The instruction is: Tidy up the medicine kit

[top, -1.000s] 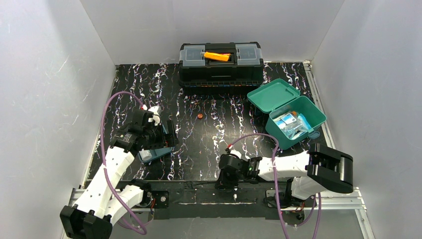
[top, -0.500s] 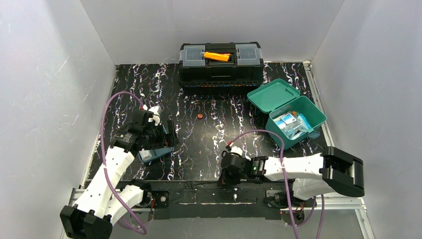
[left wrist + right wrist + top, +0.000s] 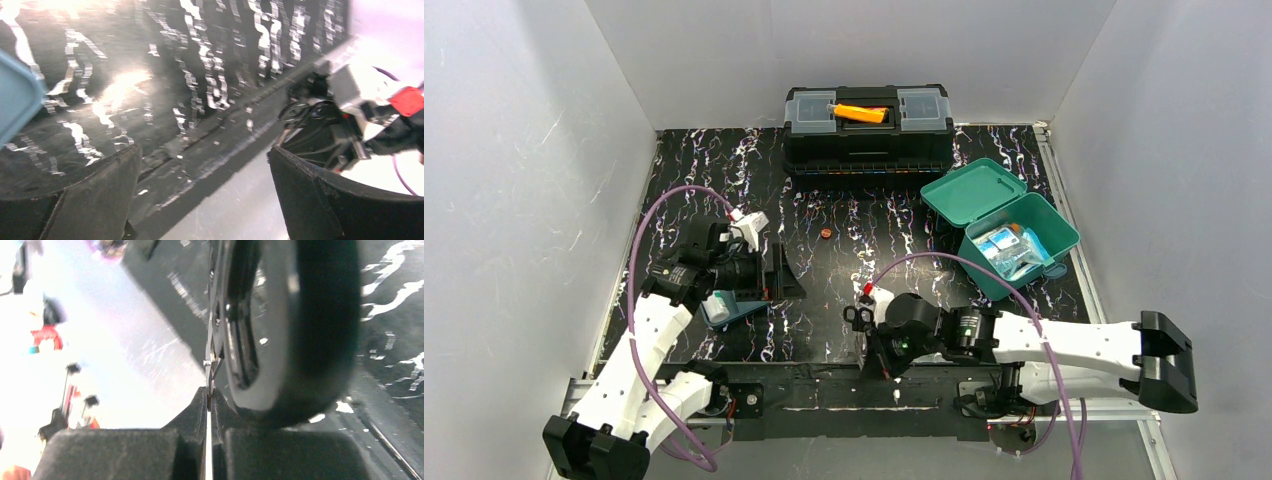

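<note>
Right jaws have just clamped together on the scissors [image 3: 854, 317] by the blade, left jaws gape empty: pick made, and the open kit [image 3: 1014, 245] waits well beyond the right jaws.

the table [image 3: 874, 230] is glossy black, veined white. right of the toolbox [image 3: 868, 130], black plastic with clear lid panels, the medicine kit [image 3: 976, 196] is smooth teal plastic. the scissors [image 3: 310, 315] have black plastic handles, thin metal blades.

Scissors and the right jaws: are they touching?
Touching. The right wrist view shows the jaws closed on the thin metal blade of the scissors.
</note>
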### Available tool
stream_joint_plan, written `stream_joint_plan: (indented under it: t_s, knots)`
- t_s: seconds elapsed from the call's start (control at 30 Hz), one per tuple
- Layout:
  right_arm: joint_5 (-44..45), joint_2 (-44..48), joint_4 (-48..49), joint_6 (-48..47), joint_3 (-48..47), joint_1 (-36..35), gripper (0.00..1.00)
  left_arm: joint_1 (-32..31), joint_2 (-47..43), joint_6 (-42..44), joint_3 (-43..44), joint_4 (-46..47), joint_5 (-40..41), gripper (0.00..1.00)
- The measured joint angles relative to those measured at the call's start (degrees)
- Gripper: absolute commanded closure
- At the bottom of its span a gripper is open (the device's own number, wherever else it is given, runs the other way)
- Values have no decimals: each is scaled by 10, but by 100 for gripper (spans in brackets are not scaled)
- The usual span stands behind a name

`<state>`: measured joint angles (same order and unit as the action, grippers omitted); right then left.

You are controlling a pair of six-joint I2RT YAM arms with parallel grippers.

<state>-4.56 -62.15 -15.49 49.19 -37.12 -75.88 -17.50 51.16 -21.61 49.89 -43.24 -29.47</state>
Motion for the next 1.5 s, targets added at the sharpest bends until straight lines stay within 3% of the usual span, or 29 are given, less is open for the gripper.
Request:
stream_joint_plan:
  t_s: [0.33, 0.7, 0.93, 1.17, 1.23, 1.5]
  knots:
    - [-231, 47, -26, -114, -64, 0, 99, -16, -3, -18, 8, 30, -263, 1]
    - [-349, -9, -27, -153, -137, 0, 99, -115, -42, -46, 4, 88, -382, 1]
    - [-375, -36, -24, -161, -151, 5, 99, -135, -41, -46, 1, 99, -391, 37]
    - [-382, -37, -20, -160, -151, 9, 99, -151, -40, -47, -5, 104, -395, 82]
    - [-383, -37, -11, -158, -151, 9, 97, -156, -40, -46, -7, 104, -396, 100]
    - [-339, -18, -18, -153, -151, 12, 53, -161, -40, -44, -7, 111, -398, 100]
